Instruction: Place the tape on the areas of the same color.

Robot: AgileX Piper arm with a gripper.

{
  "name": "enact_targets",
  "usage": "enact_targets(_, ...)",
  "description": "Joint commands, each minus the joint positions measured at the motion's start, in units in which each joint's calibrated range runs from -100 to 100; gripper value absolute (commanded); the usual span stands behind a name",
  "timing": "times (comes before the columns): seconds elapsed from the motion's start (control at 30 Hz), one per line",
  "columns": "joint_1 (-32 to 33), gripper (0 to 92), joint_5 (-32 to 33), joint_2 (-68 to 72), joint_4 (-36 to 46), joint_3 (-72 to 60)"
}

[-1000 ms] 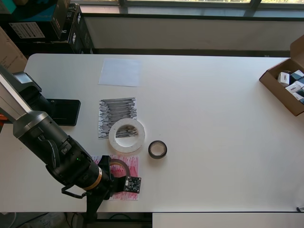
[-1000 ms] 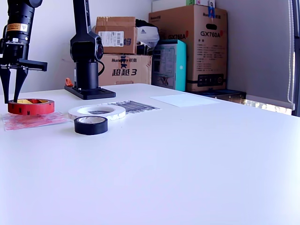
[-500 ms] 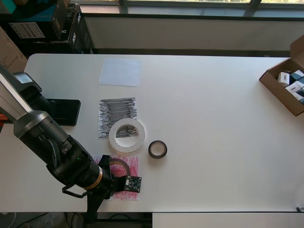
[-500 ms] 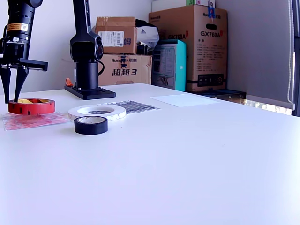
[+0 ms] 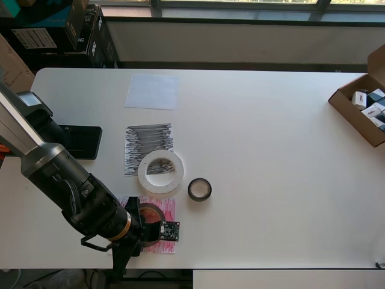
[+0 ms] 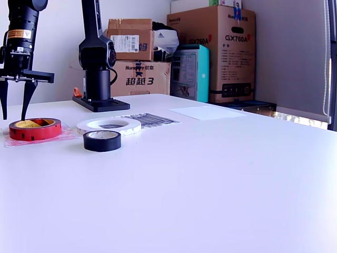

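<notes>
Lying flat on the red-scribbled paper patch (image 5: 157, 227), the thin reddish-brown roll (image 6: 35, 128) sits directly under the tool (image 6: 13, 105), whose two slim dark fingers hang spread apart above the roll's rim, gripping nothing. Just beyond the tool, toward the middle of the smooth white worktop (image 5: 271, 162), the small glossy black roll (image 5: 199, 189) lies on bare surface. Beside it the wide white ring (image 5: 160, 171) overlaps the lower edge of the black-scribbled patch (image 5: 148, 144). Farther from the tool lies the plain white square of paper (image 5: 153, 91), uncovered.
</notes>
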Motion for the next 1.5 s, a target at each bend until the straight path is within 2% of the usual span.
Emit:
enact_targets(0.0,0.1,43.2,0.3,-1.3,0.1,0.1)
enact_targets(0.27,0.1,43.2,0.8,-7.3,1.1,0.1)
enact_targets(0.43,2.3,43.5,1.8,-14.6,8.7,0.4)
enact_targets(0.57,6.8,43.3,7.9,-18.7,12.0,0.4)
enact_targets(0.73,13.3,43.3,14.6,-21.1,12.4,0.5)
enact_targets(1.13,22.5,43.3,22.8,-21.4,12.4,2.8)
enact_targets(1.33,28.5,43.3,31.3,-21.3,11.7,4.2)
enact_targets(1.47,31.0,43.3,34.6,-21.2,11.5,3.9)
